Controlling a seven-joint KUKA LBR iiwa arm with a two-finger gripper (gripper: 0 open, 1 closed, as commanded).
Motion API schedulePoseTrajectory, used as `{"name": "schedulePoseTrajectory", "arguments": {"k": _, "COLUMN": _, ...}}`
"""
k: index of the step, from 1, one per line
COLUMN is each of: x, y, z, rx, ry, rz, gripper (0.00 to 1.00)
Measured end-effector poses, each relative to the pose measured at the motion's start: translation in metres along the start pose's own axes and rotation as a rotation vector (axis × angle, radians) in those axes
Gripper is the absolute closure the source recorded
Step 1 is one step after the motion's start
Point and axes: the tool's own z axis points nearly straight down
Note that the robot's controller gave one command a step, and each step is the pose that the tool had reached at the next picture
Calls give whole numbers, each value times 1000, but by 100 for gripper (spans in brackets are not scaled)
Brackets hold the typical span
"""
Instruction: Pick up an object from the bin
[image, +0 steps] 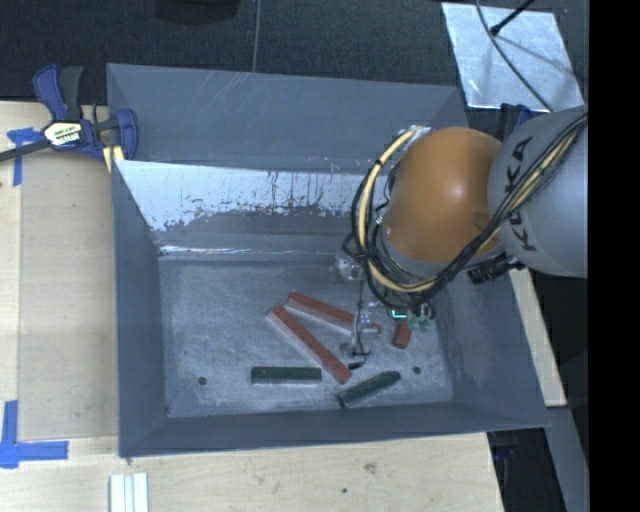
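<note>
A green bar (286, 375) is seen below the long brown stick (308, 340), and a short brown stick (320, 308) just above it. The end effector (358, 345) is placed over the long stick's right end; whether it is open or closed cannot be told. A second green bar (368, 386) lies just beyond that end.

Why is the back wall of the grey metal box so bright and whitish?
In the camera view, light bounces off the sloped back wall of the grey metal bin, leaving a pale band of glare. The round orange wrist cover has a soft shine too. The bin floor under the arm, around the gripper, looks no darker than the rest.
</note>
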Motion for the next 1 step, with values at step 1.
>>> {"name": "schedulePoseTrajectory", "arguments": {"k": 1, "x": -60, "y": -9, "z": 102, "rx": 1, "ry": -1, "rz": -94, "gripper": 0}}
